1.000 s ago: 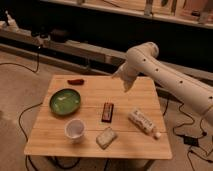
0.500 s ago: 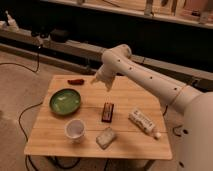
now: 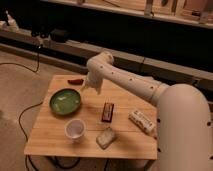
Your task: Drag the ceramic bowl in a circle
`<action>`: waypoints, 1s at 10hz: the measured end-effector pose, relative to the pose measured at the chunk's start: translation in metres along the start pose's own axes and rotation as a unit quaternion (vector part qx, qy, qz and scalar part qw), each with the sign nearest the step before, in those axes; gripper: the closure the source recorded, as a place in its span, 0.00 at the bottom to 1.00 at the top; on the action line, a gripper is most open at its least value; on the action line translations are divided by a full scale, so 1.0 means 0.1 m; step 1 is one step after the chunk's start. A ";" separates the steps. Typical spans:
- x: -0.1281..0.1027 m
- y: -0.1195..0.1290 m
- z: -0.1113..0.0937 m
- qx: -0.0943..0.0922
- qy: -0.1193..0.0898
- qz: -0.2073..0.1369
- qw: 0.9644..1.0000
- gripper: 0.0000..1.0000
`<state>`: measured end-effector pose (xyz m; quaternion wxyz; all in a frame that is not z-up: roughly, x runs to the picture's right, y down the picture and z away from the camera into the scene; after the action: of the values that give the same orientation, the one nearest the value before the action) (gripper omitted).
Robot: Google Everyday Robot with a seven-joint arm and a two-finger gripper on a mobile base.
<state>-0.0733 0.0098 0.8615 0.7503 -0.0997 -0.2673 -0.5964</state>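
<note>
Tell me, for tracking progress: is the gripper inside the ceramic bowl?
No, the gripper sits just past the ceramic bowl's far-right rim, above the table.

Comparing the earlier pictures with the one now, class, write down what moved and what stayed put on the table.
The arm swung across the table toward the ceramic bowl, bringing the open pincer from the far side to just off the bowl's rim. It has taken hold of nothing. The bowl, white cup, dark box, long packet, pale packet and red item stayed put.
</note>
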 end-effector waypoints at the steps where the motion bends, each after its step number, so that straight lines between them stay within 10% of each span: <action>1: 0.01 0.02 -0.01 0.000 0.001 0.001 1.000 0.35; 5: 0.00 0.01 0.00 -0.002 0.001 -0.004 1.000 0.35; 10: -0.19 -0.53 0.62 0.016 -0.037 -0.125 0.991 0.35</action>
<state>-0.1440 0.0404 0.8943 0.6609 -0.0752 -0.3150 -0.6770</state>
